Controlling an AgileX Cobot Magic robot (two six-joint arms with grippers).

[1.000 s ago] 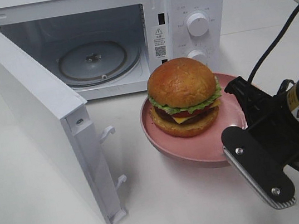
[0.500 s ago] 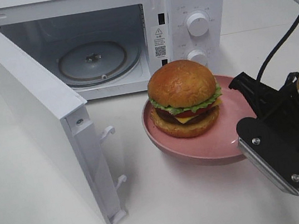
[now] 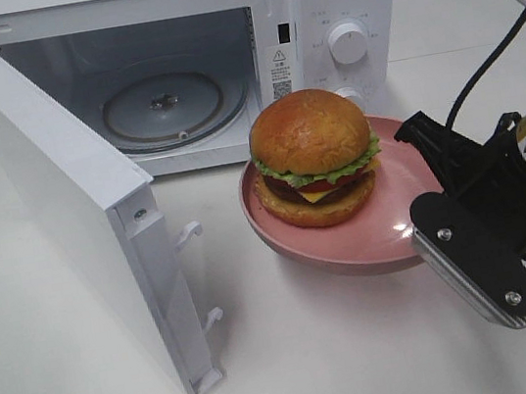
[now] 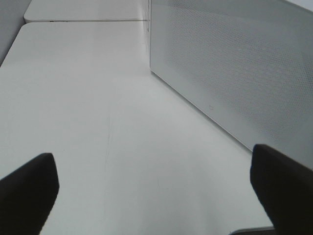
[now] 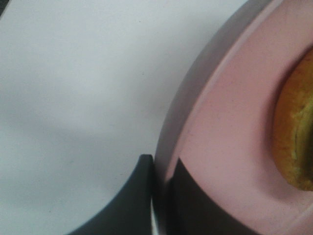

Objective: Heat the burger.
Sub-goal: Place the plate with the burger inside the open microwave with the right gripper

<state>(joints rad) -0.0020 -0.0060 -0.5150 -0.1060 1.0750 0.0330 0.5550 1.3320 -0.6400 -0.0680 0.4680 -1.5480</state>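
The burger (image 3: 314, 158), with a glossy brown bun, lettuce, tomato and cheese, sits on a round pink plate (image 3: 385, 238) held off the table in front of the open microwave (image 3: 334, 8). My right gripper (image 3: 424, 228) is shut on the plate's right rim; in the right wrist view its fingers (image 5: 146, 193) pinch the pink plate (image 5: 225, 142) rim, with the burger (image 5: 296, 142) bun edge beside it. My left gripper (image 4: 156, 196) is open over bare table, next to the perforated outer face of the microwave's open door. The left gripper does not show in the exterior high view.
The microwave door (image 3: 76, 205) stands swung wide open toward the front left, with latch hooks (image 3: 190, 236) on its edge. A glass turntable (image 3: 163, 110) lies in the cavity. Two knobs (image 3: 348, 43) are on the right panel. White table (image 3: 61, 366) all around.
My right gripper has lifted the plate with the burger and carried it a little left and back toward the microwave opening. The left arm has not moved.
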